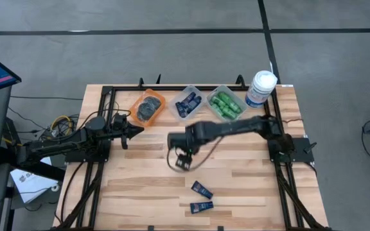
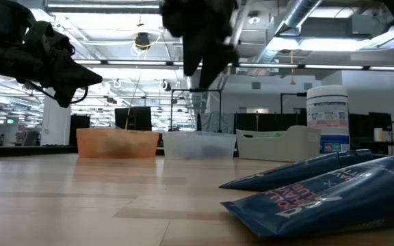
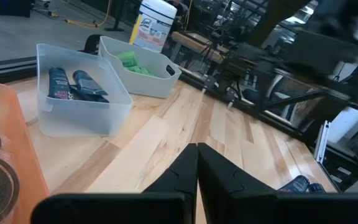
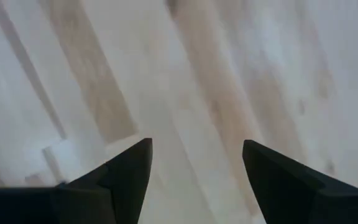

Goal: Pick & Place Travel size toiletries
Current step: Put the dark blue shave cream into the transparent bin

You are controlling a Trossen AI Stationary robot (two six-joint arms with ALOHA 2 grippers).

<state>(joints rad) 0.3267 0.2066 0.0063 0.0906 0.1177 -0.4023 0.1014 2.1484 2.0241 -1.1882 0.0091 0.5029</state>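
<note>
Two dark navy tubes lie flat on the wood near the table's near edge: one, the other; the low view shows them close up. My right gripper hangs open, pointing down over bare wood at the table's middle, farther from the near edge than the tubes and a little to their left. My left gripper is shut and empty, raised beside the orange bin. Grey round tins fill that bin; more navy tubes lie in the clear bin, and green bottles in the third bin.
The three bins stand in a row along the far edge, with a large white jar with a blue label at their right end. Black frame rails run along the table's left and right sides. Bare wood lies between the bins and the two loose tubes.
</note>
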